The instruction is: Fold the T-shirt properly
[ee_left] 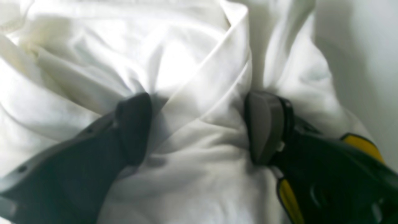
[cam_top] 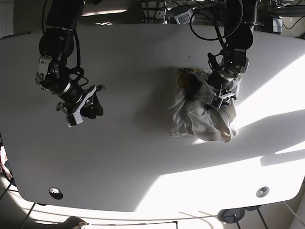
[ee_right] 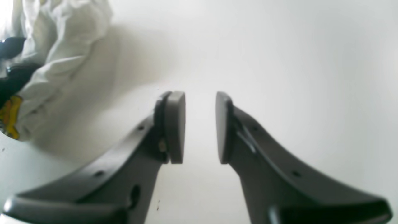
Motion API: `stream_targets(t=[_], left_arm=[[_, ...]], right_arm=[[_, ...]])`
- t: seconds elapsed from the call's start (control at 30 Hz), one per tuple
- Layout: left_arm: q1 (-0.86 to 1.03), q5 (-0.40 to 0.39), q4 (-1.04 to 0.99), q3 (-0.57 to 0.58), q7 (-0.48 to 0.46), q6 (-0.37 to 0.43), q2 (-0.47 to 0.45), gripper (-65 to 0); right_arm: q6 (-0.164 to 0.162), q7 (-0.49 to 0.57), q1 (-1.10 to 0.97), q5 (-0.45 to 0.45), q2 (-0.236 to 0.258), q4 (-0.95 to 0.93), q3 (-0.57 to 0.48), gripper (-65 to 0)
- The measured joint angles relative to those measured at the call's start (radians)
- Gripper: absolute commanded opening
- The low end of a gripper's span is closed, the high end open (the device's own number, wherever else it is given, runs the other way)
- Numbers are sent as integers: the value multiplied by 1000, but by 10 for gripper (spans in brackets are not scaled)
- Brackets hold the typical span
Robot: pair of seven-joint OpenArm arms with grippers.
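Observation:
The white T-shirt (cam_top: 202,119) lies crumpled in a heap on the right half of the white table (cam_top: 143,157). My left gripper (ee_left: 199,127) is pressed down into the heap, and in the base view it sits on the heap's upper right part (cam_top: 217,98). It is open, with a thick ridge of T-shirt (ee_left: 199,93) cloth bulging between its wide-set fingers (ee_left: 264,124). My right gripper (ee_right: 200,127) hovers mostly shut over bare table with nothing between its pads, far to the left of the shirt (cam_top: 90,107). The T-shirt (ee_right: 62,46) shows at the top left of the right wrist view.
Cables and frame parts (cam_top: 181,12) crowd the table's far edge. A hard sunlit patch (cam_top: 228,186) covers the front right of the table. Two round fittings (cam_top: 55,192) sit near the front corners. A dark yellow-flecked patch (cam_top: 187,76) shows at the heap's upper left.

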Motion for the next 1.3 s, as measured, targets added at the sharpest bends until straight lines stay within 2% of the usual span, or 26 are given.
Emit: stream_targets(t=[0.1, 0.17, 0.23, 0.33, 0.47, 0.53, 0.63, 0.77, 0.83, 0.9, 1.0, 1.07, 1.1, 1.13, 1.17, 1.3], left_arm=[[20, -11, -37, -177, 27, -131, -105, -217], [15, -11, -105, -271, 40, -188, -187, -217], [10, -11, -226, -330, 37, -220, -289, -217], [-23, -6, -371, -345, 53, -280, -412, -217], [-79, 37, -542, -344, 19, -291, -512, -218], [-67, 43, -563, -344, -14, -290, -533, -218], [-62, 63, -565, -343, 7, -291, -559, -218], [-23, 71, -565, -340, 11, -294, -622, -283], [-23, 76, -547, -341, 15, -291, -638, -290], [-13, 31, -476, -377, 30, -291, -632, -290], [48, -126, -324, -441, 11, -290, -630, -290], [51, -174, -243, -447, 26, -274, -584, -292], [49, -184, -197, -446, 26, -277, -545, -292], [39, -181, -150, -438, 26, -288, -497, -292], [7, -155, -87, -422, 25, -290, -410, -289], [-68, 23, 44, -352, 19, -294, -189, -287]], right_arm=[[0, 0, -3, 0, 0, 2, 2, -493], [0, 0, -4, 0, -2, 4, 2, -493], [0, 0, -15, 0, 0, 28, 4, -493], [0, -1, -31, -1, 0, 56, 4, -493], [0, 0, -29, 2, 0, 69, 4, -493], [0, -1, -31, 2, 0, 69, 3, -493], [0, 0, -31, 2, 0, 69, 3, -493], [0, 2, -52, -1, 9, 69, 4, -493], [0, 2, -64, -1, 9, 69, 4, -493], [-1, 7, -78, -1, 9, 69, 4, -493], [-4, 0, -86, -2, 9, 69, 6, -493], [-4, 4, -84, -3, 9, 69, 5, -493], [-3, 8, -84, -31, 8, 69, 3, -493], [-3, 9, -84, -83, 3, 69, 3, -493], [-3, 37, -86, -167, -9, 68, 5, -493], [-10, 275, -128, -346, -61, 60, 9, -493]])
